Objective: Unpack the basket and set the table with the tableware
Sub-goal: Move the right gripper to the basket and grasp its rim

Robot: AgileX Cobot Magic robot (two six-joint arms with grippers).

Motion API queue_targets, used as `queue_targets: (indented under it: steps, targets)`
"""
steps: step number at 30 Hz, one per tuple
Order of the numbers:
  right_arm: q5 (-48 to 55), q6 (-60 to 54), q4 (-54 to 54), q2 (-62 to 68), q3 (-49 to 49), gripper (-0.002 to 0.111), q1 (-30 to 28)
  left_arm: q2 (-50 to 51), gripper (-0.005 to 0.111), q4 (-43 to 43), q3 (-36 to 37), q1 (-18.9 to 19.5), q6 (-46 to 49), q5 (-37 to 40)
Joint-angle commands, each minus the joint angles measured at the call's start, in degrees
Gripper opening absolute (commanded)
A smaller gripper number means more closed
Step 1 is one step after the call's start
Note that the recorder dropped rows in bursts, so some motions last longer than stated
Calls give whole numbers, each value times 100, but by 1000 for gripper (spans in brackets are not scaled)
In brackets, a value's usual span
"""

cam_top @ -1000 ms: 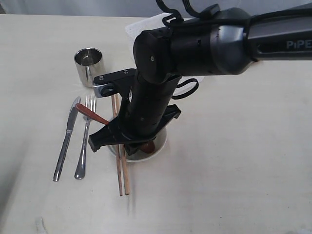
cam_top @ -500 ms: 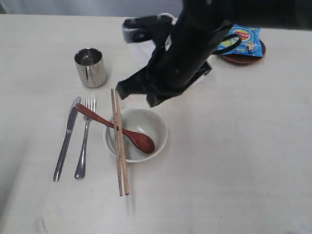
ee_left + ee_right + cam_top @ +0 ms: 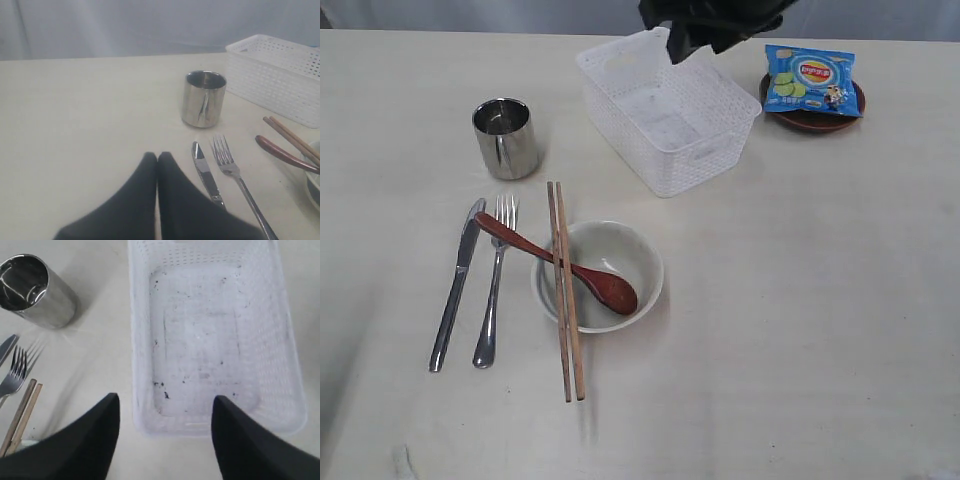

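Pale cream table (image 3: 820, 350) holds the white basket (image 3: 695, 165) near its far edge. The right gripper (image 3: 166, 399) hangs over the basket, jaws wide apart, holding nothing. The left gripper (image 3: 157, 157) has its jaws pressed together, holding nothing, near the knife (image 3: 206, 172). The bowl (image 3: 645, 255) sits mid-table with the spoon (image 3: 600, 285) in it.

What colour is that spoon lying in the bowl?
The spoon is red-brown wood, clearest in the exterior view.
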Motion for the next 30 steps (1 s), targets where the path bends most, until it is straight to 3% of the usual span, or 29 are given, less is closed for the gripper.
queue_targets:
  steps: [1, 11, 13, 16, 18, 25, 30]
  targets:
    - [266, -45, 38, 871, -756, 56, 268, -15, 0, 52, 18, -29, -24, -61]
    - [722, -45, -209, 2279, -1821, 56, 461, -15, 0, 52, 18, -29, -24, -61]
    - [734, -45, -209, 2453, -1881, 51, 461, -15, 0, 52, 18, -29, -24, -61]
    - [734, -114, -270, 2635, -1881, 25, 461, -15, 0, 52, 18, -29, -24, -61]
    - [696, -220, -466, 2646, -1881, -1, 461, -15, 0, 52, 18, -29, -24, -61]
    - [721, -112, -1512, 2018, -2272, 0, 435, -15, 0, 52, 18, -29, -24, -61]
    - [816, 32, -1777, 1369, -2717, 0, 77, -15, 0, 52, 18, -29, -24, -61]
